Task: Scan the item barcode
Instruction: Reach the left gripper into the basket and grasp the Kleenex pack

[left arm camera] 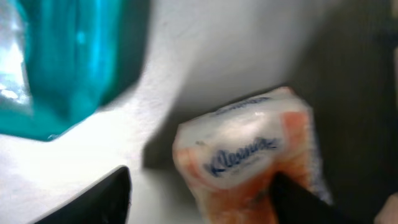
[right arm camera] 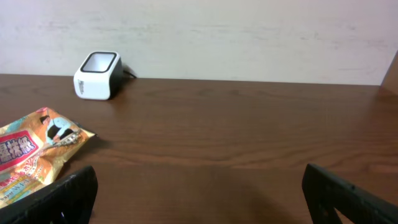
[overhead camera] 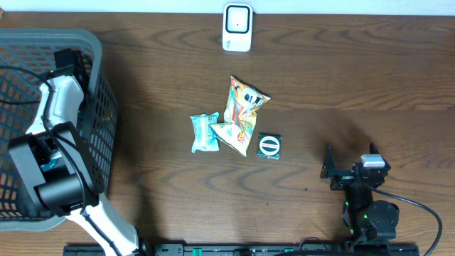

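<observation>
My left claw [left arm camera: 200, 180] spread astride tissue pack [left arm camera: 242, 149] in basket [overhead camera: 99, 85]; slick wrap may squirt out. Right claw [right arm camera: 199, 173] spread.

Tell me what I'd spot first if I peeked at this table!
Probably the big gray basket on the left, with the white left arm reaching inside it; that arm's camera shows an orange Kleenex pack up close. Next come the bright snack bags bunched in the middle of the brown table, and the little white scanner at its far edge.
</observation>
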